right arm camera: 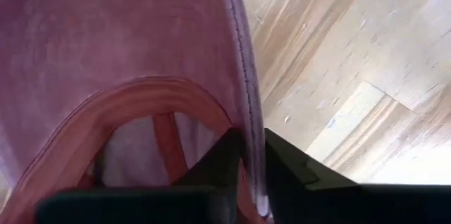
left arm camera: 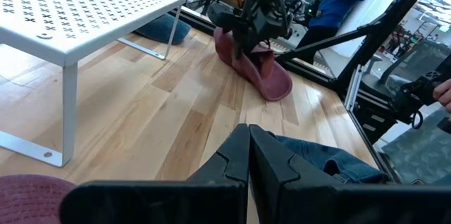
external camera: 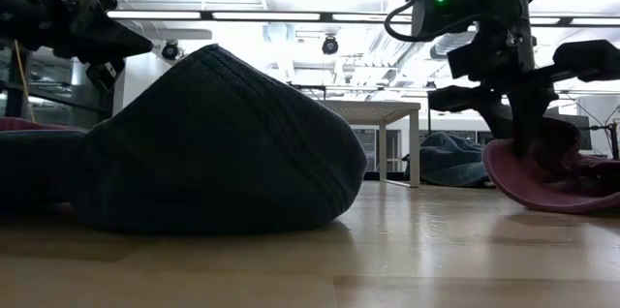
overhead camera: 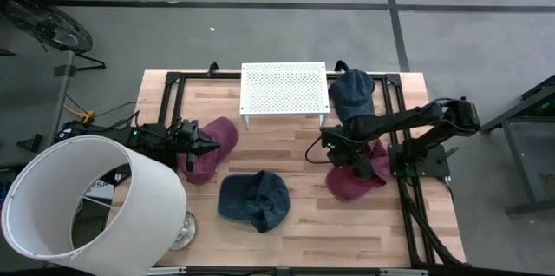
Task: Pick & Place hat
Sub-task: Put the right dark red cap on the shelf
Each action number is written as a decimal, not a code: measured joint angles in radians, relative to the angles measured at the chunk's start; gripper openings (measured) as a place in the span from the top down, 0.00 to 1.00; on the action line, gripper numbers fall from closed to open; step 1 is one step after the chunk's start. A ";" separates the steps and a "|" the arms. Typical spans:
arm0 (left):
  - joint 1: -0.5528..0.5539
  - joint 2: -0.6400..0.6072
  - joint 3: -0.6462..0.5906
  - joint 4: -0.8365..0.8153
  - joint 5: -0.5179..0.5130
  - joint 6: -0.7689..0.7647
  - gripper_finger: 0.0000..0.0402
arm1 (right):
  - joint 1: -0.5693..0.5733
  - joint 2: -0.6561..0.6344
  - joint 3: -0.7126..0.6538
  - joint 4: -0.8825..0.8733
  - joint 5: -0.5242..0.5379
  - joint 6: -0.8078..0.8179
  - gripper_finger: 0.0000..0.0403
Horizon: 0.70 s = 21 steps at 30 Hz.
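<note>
A: Where is the maroon hat (overhead camera: 357, 179)?
B: On the wooden surface (overhead camera: 295, 150) at the right side, tipped up. The right hand (right arm camera: 252, 155) has its 2 fingers pinched on the hat's edge.
A: And the left hand (overhead camera: 206, 144)?
B: Closed on nothing, over a second maroon cap (overhead camera: 208, 150) at the left. A blue cap (overhead camera: 253, 200) lies between them, another blue cap (overhead camera: 351, 94) beside the white perforated stand (overhead camera: 284, 88).

The big blue hat (external camera: 208, 143) is hiding most of the table (external camera: 417, 250) in the low view, and the lamp shade (overhead camera: 87, 202) is covering the table's corner.
</note>
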 joint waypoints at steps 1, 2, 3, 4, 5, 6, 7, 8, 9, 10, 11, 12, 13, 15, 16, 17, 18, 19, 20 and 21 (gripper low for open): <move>0.000 0.000 0.000 0.000 0.000 0.000 1.00 | 0.000 0.000 0.000 0.000 -0.001 0.000 0.93; 0.000 0.000 0.000 0.000 0.000 0.000 1.00 | 0.000 0.000 0.000 -0.001 -0.002 -0.001 0.96; 0.000 0.000 0.000 0.000 0.000 0.000 1.00 | 0.001 -0.004 0.000 -0.001 -0.002 -0.001 0.97; 0.000 0.000 0.000 0.000 0.000 0.000 1.00 | 0.000 -0.007 0.000 -0.001 -0.002 -0.001 0.98; 0.000 0.000 0.000 0.000 0.000 0.000 1.00 | 0.000 -0.014 0.000 0.000 -0.001 -0.001 0.98; 0.000 0.000 0.000 0.000 0.000 0.000 1.00 | 0.001 -0.025 0.001 0.000 0.001 0.000 0.97; 0.000 0.000 0.000 0.000 0.000 0.000 1.00 | 0.001 -0.037 0.003 0.000 0.007 0.004 0.97; 0.000 0.000 0.000 0.000 0.000 0.000 1.00 | 0.003 -0.051 0.008 -0.001 0.012 0.007 0.97; 0.000 0.000 0.000 0.000 0.000 0.000 1.00 | 0.007 -0.069 0.015 -0.002 0.019 0.010 0.98; 0.000 0.000 0.000 0.000 0.000 0.000 1.00 | 0.012 -0.089 0.022 -0.005 0.028 0.011 0.98; 0.000 0.000 0.000 0.000 0.000 0.000 1.00 | 0.018 -0.113 0.029 -0.008 0.043 0.011 0.98; 0.000 0.000 0.000 0.000 0.000 0.000 1.00 | 0.026 -0.138 0.036 -0.011 0.061 0.012 0.98; 0.000 0.000 0.000 0.000 0.000 0.000 1.00 | 0.034 -0.165 0.044 -0.013 0.081 0.015 0.98; 0.000 0.000 0.000 0.000 0.000 0.000 1.00 | 0.052 -0.219 0.064 -0.012 0.127 0.033 0.99; 0.000 0.000 0.000 0.000 0.000 0.000 1.00 | 0.061 -0.246 0.074 -0.012 0.147 0.045 0.99; 0.000 0.000 0.000 0.000 0.000 0.000 1.00 | 0.072 -0.274 0.084 -0.012 0.164 0.058 0.99; 0.000 0.000 0.000 0.000 0.000 0.000 1.00 | 0.085 -0.300 0.095 -0.012 0.185 0.070 0.99; 0.000 0.000 0.000 0.000 0.000 0.000 1.00 | 0.099 -0.326 0.104 -0.011 0.205 0.075 0.99; 0.000 0.000 0.000 0.000 0.000 0.000 1.00 | 0.115 -0.350 0.111 -0.009 0.228 0.079 0.99; 0.000 0.000 0.000 0.000 0.000 0.000 1.00 | 0.130 -0.373 0.118 -0.006 0.253 0.082 0.99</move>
